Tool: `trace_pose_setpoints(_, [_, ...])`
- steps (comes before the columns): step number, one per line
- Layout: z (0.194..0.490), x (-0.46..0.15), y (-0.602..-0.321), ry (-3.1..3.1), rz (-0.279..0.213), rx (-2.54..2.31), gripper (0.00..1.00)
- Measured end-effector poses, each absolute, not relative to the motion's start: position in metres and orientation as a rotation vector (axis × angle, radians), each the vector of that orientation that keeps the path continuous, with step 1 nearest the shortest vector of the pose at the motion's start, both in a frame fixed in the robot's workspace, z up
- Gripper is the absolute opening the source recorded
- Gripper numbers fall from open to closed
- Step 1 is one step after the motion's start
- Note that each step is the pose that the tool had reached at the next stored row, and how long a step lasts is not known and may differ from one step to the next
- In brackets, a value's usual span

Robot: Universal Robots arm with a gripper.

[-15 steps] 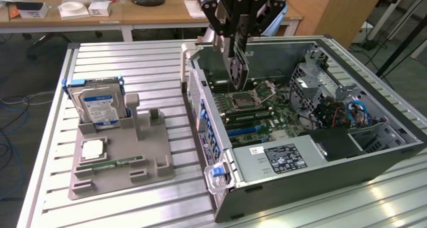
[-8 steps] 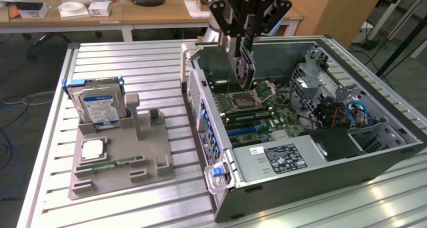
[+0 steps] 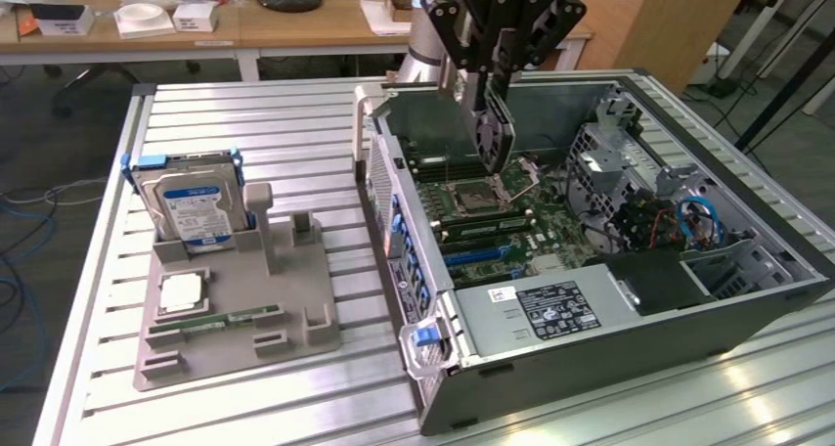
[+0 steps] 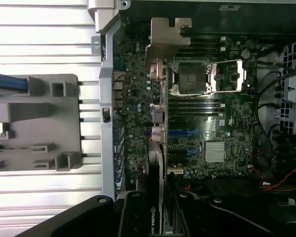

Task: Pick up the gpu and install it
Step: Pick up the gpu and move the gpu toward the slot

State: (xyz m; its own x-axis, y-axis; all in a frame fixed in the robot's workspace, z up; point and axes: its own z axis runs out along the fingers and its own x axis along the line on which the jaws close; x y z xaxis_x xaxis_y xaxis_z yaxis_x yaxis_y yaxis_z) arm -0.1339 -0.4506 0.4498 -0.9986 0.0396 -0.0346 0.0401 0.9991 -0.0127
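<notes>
Across the whole exterior view, a ribbed silver aluminium tabletop (image 3: 261,123). On the right half of the frame, lying on one side with the cover off, a large grey-and-black metal computer tower case (image 3: 627,368). Inside, flat on the case floor, a green motherboard (image 3: 549,221) with an open processor socket. On the left half of the frame, well apart from the work, a grey plastic parts fixture (image 3: 229,343). At upper centre, over the open case, a black two-fingered hand (image 3: 494,84), closed narrowly on the upper end of the thin dark gpu (image 3: 496,143) with its silver metal end bracket. Hangs on end, fan end lowest, above the motherboard near the socket; no contact with the board apparent. Pick-up done, judging by this; installing now in hand, card not yet seated. Seating calls for the connector edge parallel to the blue expansion slot (image 3: 476,255), the bracket against the case's rear wall, and a straight, even press.
</notes>
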Motion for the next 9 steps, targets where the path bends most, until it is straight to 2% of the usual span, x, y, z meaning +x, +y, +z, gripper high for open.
trace_pose_setpoints(9, [0.450, -0.118, -0.451, 3.107, -0.021, 0.061, 0.26])
